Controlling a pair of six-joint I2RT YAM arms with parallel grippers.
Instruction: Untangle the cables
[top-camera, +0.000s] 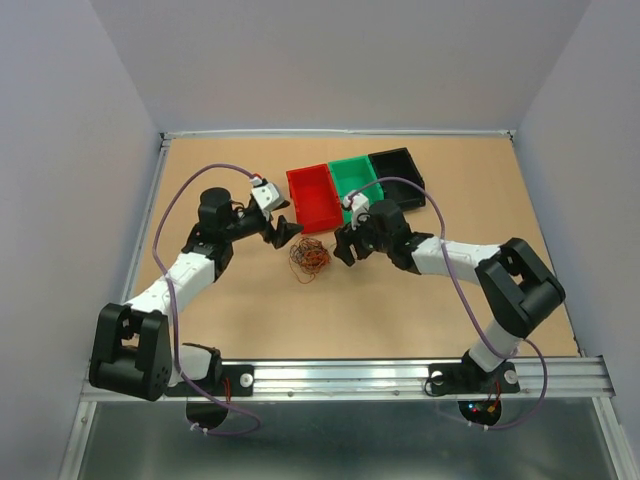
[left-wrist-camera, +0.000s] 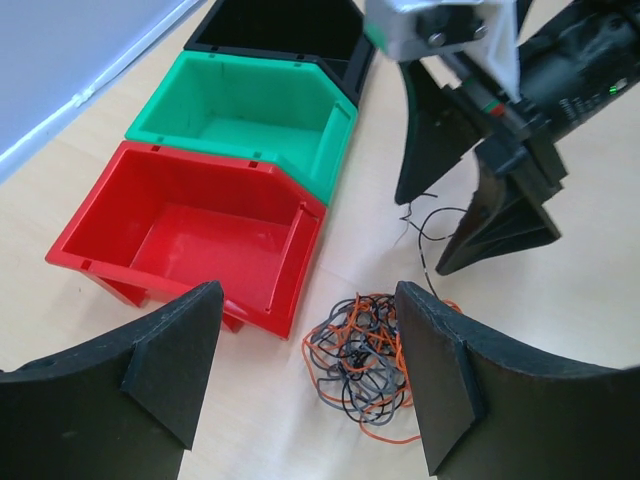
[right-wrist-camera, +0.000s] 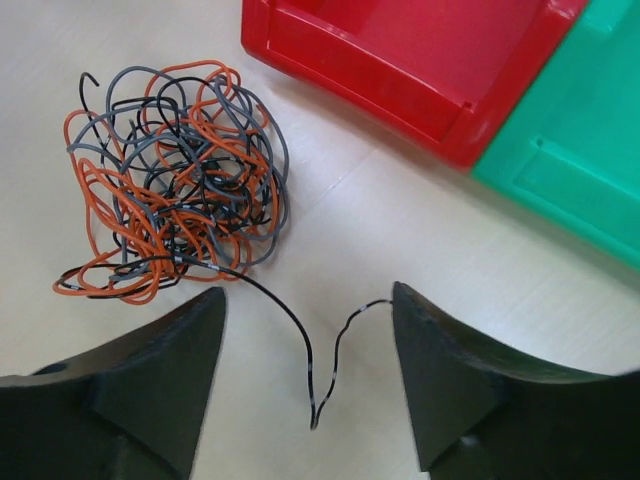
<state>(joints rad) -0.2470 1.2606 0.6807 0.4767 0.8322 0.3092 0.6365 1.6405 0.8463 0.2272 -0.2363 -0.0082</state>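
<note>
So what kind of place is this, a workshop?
Probably a robotics test bench: two white-and-black robot arms bolted to a silver metal rail, a brown tabletop boxed in by blank grey panels, and red, green and black plastic bins.

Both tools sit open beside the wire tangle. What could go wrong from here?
1. The loose black strand between the right tool's fingers is very thin; a closing grip may slip off it.
2. The left tool is open near the tangle, so nothing pins it; a pull might drag it whole.
3. The red bin sits close; the left tool could bump it.
</note>
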